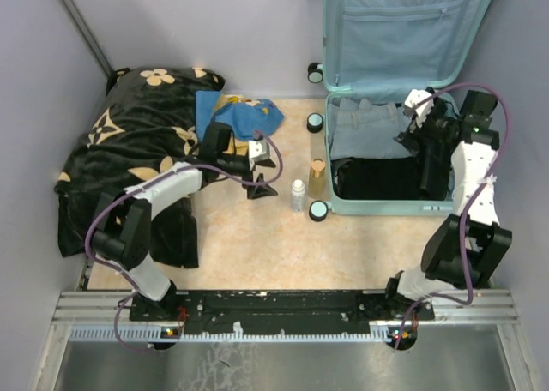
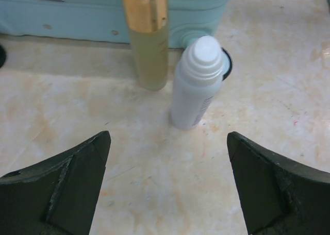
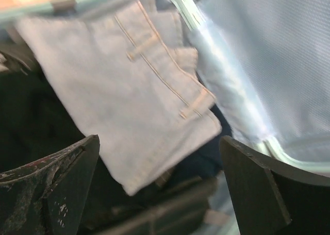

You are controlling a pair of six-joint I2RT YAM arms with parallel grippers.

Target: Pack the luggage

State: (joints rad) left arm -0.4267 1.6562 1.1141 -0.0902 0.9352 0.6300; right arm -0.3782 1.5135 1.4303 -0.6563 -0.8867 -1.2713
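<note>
Presently open at far right: luggage point(image 1: 386, 39), jeans point(image 3: 118, 106) and dark clothes point(image 1: 377, 178) inside. Right gripper point(image 3: 160, 142) spread over the jeans, pinching nothing. Left gripper point(image 2: 168, 137) spread, empty, facing white bottle point(image 2: 198, 85) and gold-capped bottle point(image 2: 147, 39) just left of luggage.

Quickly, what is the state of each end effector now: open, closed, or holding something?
Left end effector: open, holding nothing.
Right end effector: open, holding nothing, over the folded pale denim garment.
</note>
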